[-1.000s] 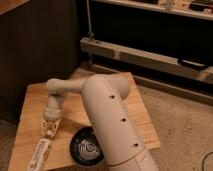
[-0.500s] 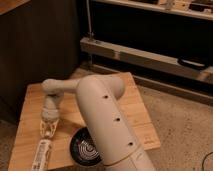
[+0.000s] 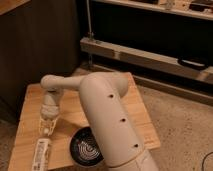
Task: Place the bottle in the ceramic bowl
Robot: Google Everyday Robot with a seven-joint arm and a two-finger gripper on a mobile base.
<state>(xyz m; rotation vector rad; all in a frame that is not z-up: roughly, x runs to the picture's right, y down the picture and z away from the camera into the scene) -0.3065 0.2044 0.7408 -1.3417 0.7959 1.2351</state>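
The white bottle [image 3: 42,151] is held by its cap in my gripper, over the wooden table [image 3: 30,100] near its front left edge, long axis running front to back. The black ceramic bowl [image 3: 86,147] with pale rings inside sits to the bottle's right, partly hidden behind my arm [image 3: 107,115]. My gripper [image 3: 47,126] points down above the table, at the bottle's far end, and holds the bottle by its cap.
The small wooden table stands on a speckled floor [image 3: 180,125]. A dark cabinet wall [image 3: 40,40] rises behind at the left. A low metal shelf rail [image 3: 150,57] runs across the back right.
My arm has risen a little, and the gripper has closed on the bottle's far end. The bottle has moved with the gripper; the bowl has not moved.
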